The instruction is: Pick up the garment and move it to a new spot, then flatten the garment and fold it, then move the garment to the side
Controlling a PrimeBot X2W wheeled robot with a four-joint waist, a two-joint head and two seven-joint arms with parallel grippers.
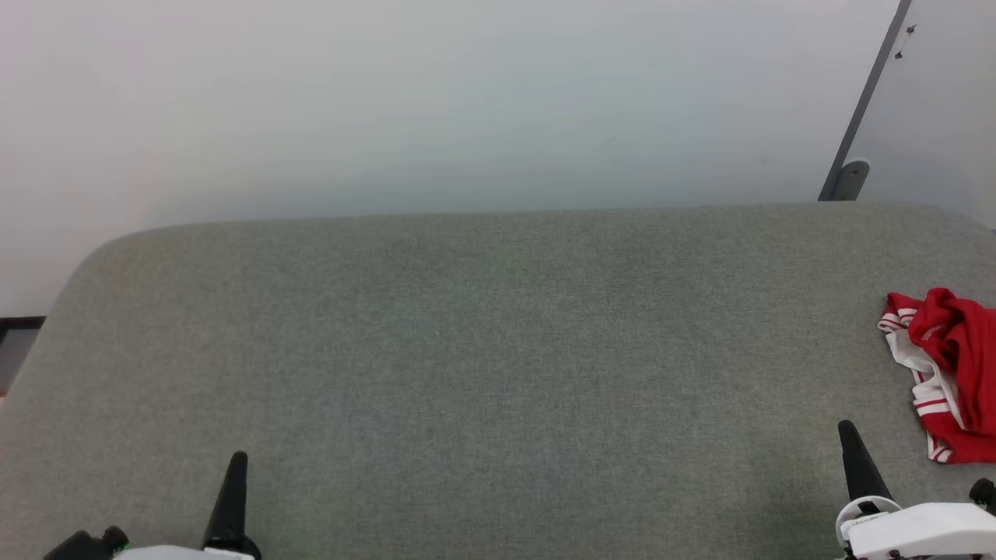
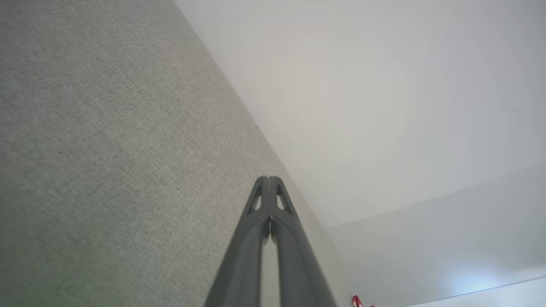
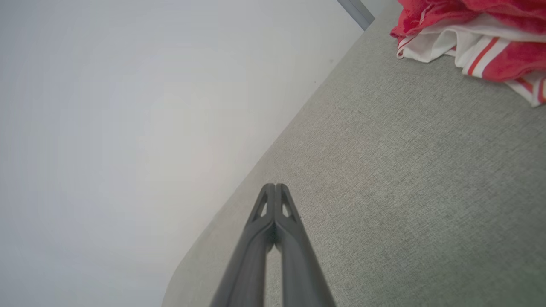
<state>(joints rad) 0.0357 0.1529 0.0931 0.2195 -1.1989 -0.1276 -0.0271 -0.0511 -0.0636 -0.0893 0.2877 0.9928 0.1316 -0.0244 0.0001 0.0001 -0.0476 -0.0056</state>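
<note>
The garment (image 1: 953, 365), red with white sleeves and red-and-white striped trim, lies crumpled at the far right edge of the grey fabric surface (image 1: 482, 342); part of it runs out of the head view. It also fills the top right corner of the right wrist view as the garment (image 3: 473, 38), and a red scrap of the garment (image 2: 356, 301) shows at the bottom of the left wrist view. My right gripper (image 1: 846, 432) is shut and empty, just left of and below the garment, apart from it. My left gripper (image 1: 237, 460) is shut and empty at the lower left.
The grey fabric surface has rounded far corners and ends at a pale wall (image 1: 467, 101). A grey metal strip (image 1: 860, 117) runs down the wall at the back right. A wide stretch of bare fabric lies between the two grippers.
</note>
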